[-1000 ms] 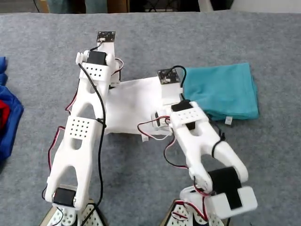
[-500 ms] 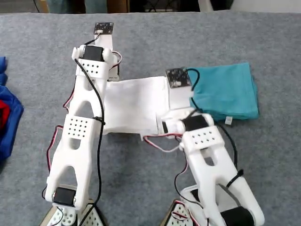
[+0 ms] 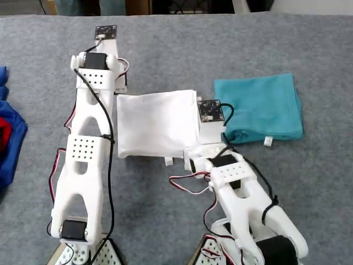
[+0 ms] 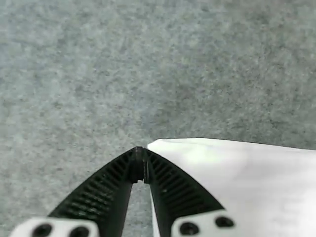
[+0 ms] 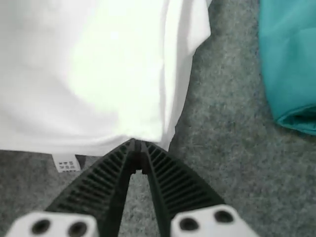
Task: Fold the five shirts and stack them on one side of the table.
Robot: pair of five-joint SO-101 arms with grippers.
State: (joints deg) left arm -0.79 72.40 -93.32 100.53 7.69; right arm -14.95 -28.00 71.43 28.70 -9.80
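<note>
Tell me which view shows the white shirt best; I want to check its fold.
The high view: the folded white shirt shows almost whole, lying flat. The left wrist view shows one corner; the right wrist view, one edge with a small tag.

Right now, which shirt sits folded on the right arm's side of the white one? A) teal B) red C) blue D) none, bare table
A: the folded teal shirt lies on that side of the white shirt, with a strip of grey table between them; the blue clothing is at the opposite edge.
</note>
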